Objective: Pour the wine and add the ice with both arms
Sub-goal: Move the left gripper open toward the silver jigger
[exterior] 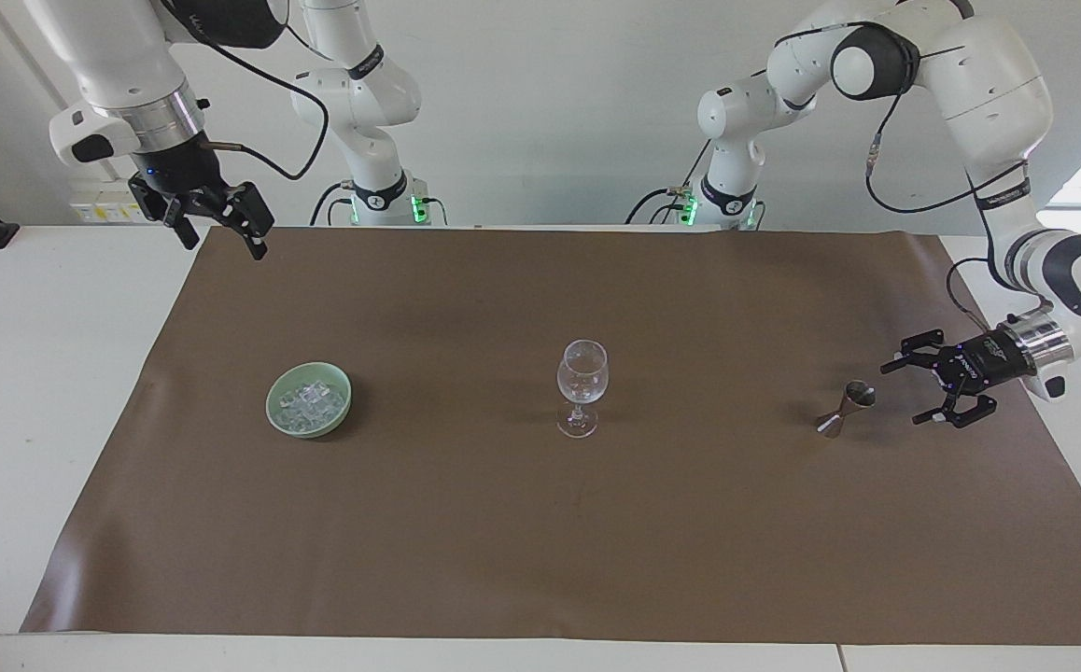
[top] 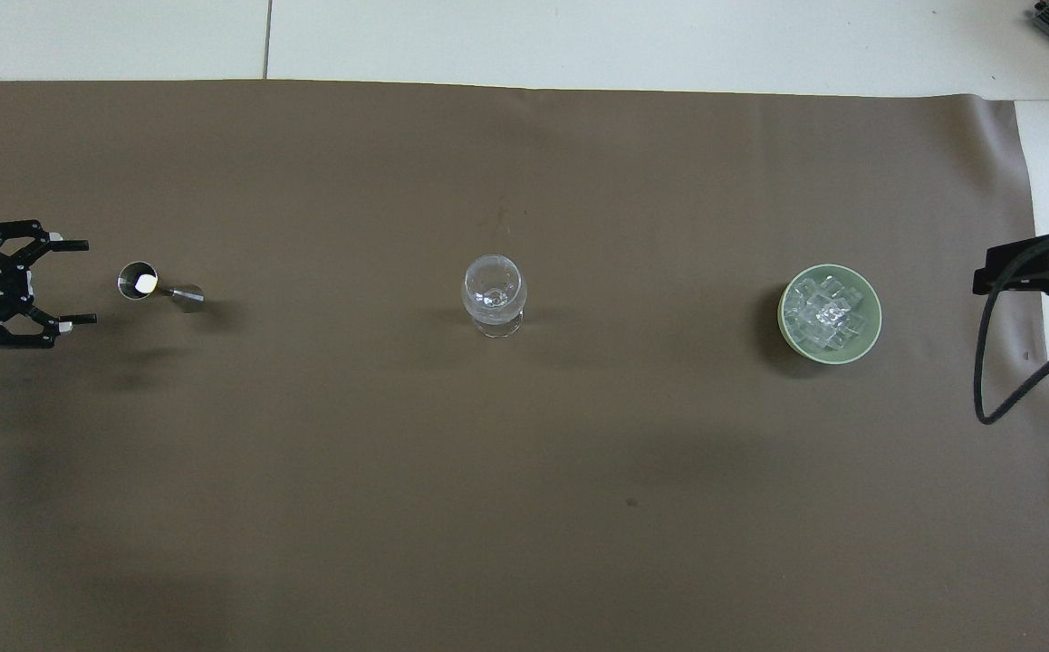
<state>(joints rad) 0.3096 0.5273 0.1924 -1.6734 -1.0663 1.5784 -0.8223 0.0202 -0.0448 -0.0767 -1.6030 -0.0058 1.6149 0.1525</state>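
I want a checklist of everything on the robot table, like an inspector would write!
Surface: brown mat on a white table, flat.
Job's things: ice piled in a green bowl toward the right arm's end; empty wine glass upright mid-mat; metal jigger toward the left arm's end.
Clutter: black ribbed device at the table's far right corner.
Grippers: left gripper open, low beside the jigger, not touching; right gripper open, raised over the mat's corner, waiting.
Cables: black cable looping off the right arm; another along the left arm.
Surroundings: plain white wall.
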